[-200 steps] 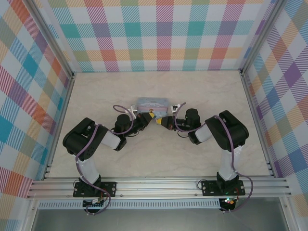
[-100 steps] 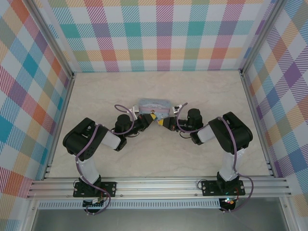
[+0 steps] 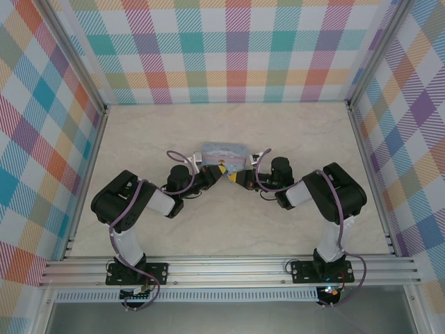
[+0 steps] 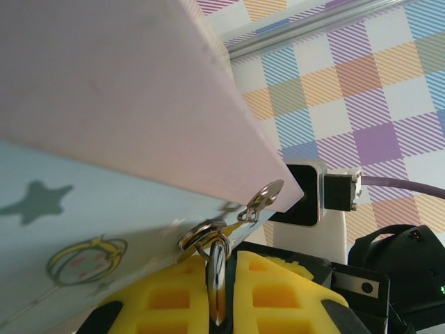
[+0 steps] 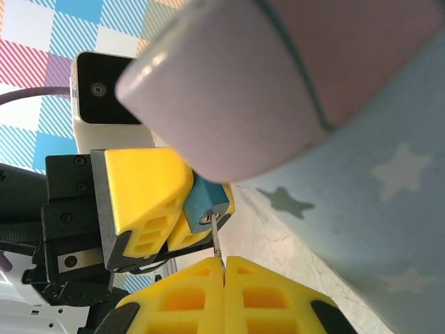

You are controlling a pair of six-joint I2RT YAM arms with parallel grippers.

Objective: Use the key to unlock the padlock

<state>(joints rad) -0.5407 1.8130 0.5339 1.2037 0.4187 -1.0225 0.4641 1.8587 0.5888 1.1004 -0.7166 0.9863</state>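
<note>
Two tools meet just in front of the pale-blue tin (image 3: 222,149), which sits near the middle of the surface (image 3: 278,223), a little toward its far edge. The left tool (image 4: 221,278) is clenched on the padlock (image 5: 205,200). Its yellow pads pinch the small blue body, while the thin silvery shackle (image 4: 217,268) runs up through the tin's hasp ring (image 4: 200,233). The right tool (image 5: 224,268) is clamped on the key (image 5: 216,236), with only the slim blade standing out of the pads and its tip at the padlock's end face. Whether it has entered the keyway is too small to tell. Both pieces look light, rigid and smooth, so they would likely slip or pivot in the foam rather than deform. The padlock is best held by its flat sides, leaving the keyhole face bare, as it is now. The key wants its flat faces between the pads so that turning does not roll it. The blade seems thin enough to bend if pushed off-axis, and the tin looks light enough to slide.
</note>
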